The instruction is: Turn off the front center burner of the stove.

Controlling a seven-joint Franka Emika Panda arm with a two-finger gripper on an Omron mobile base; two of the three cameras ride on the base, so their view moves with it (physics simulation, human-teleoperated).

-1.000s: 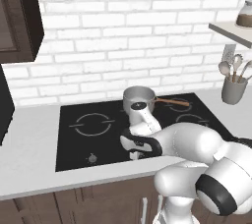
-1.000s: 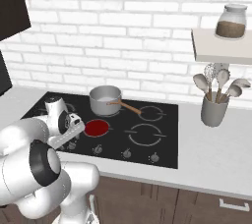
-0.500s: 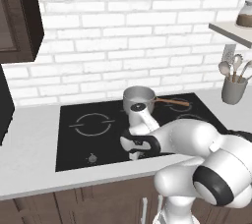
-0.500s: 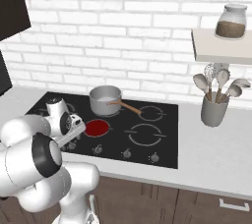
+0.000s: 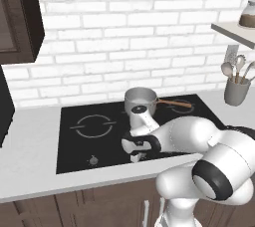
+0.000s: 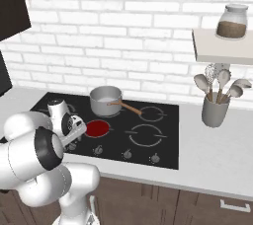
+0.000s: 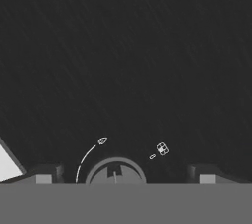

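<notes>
The gripper (image 7: pixel 115 176) hangs low over the stove's (image 6: pixel 158 147) front edge with its fingertips (image 7: pixel 45 175) apart, a knob (image 7: pixel 115 173) straight ahead between them — room either side to close. The front center burner (image 6: pixel 97 128) glows red just behind the knob row — still on.

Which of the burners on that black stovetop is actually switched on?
The small front center burner, just in front of the pot: it glows solid red, while the other burners are only grey rings on dark glass.
</notes>
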